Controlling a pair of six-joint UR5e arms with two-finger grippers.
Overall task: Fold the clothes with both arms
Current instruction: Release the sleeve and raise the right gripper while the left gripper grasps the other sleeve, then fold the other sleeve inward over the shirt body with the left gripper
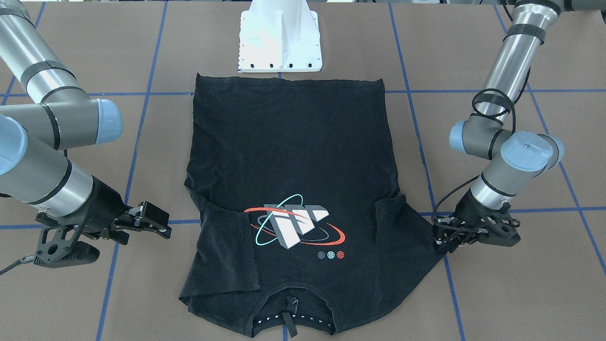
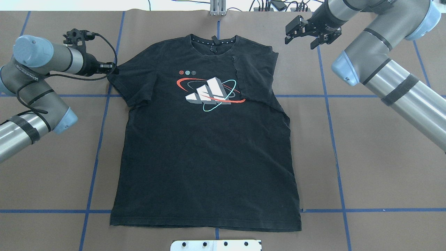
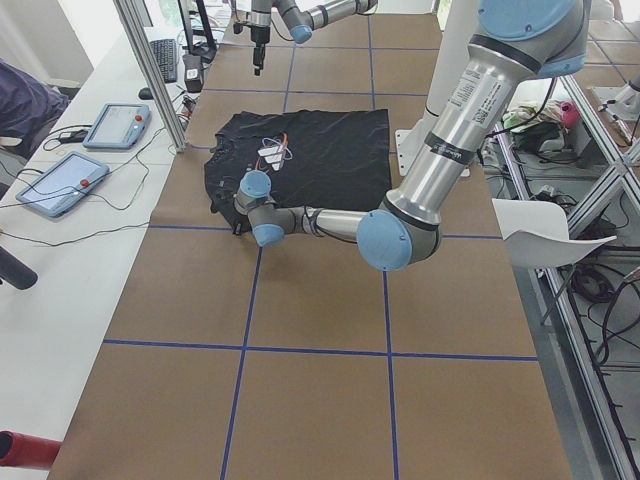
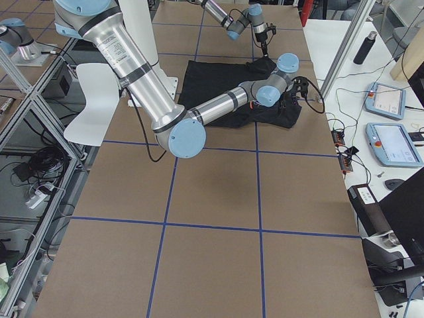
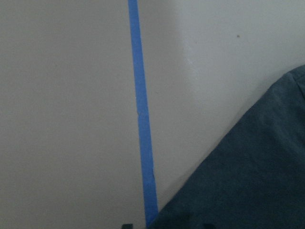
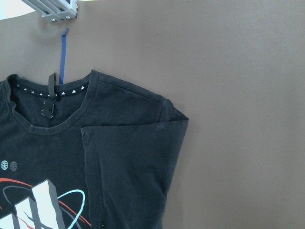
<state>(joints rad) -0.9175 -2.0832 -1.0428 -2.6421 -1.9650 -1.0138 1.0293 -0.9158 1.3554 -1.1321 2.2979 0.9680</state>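
Observation:
The black T-shirt [image 2: 205, 150] lies flat on the brown table with its logo [image 2: 209, 92] facing up and its collar away from the robot's base. One sleeve [image 6: 128, 157], on my right arm's side, is folded in over the chest. My right gripper [image 2: 302, 39] hovers open and empty beyond that shoulder, clear of the cloth. The other sleeve [image 1: 416, 227] lies spread out. My left gripper [image 1: 439, 235] sits low at its outer edge, fingers slightly apart. In the left wrist view only the cloth's edge [image 5: 257, 181] shows.
The white pedestal base [image 1: 279, 42] stands just behind the shirt's hem. Blue tape lines [image 2: 97, 150] cross the table. An aluminium post [image 2: 217, 7] stands past the collar. A side bench holds tablets [image 3: 60, 180] and cables, and a person's sleeve [image 3: 20, 100] shows there.

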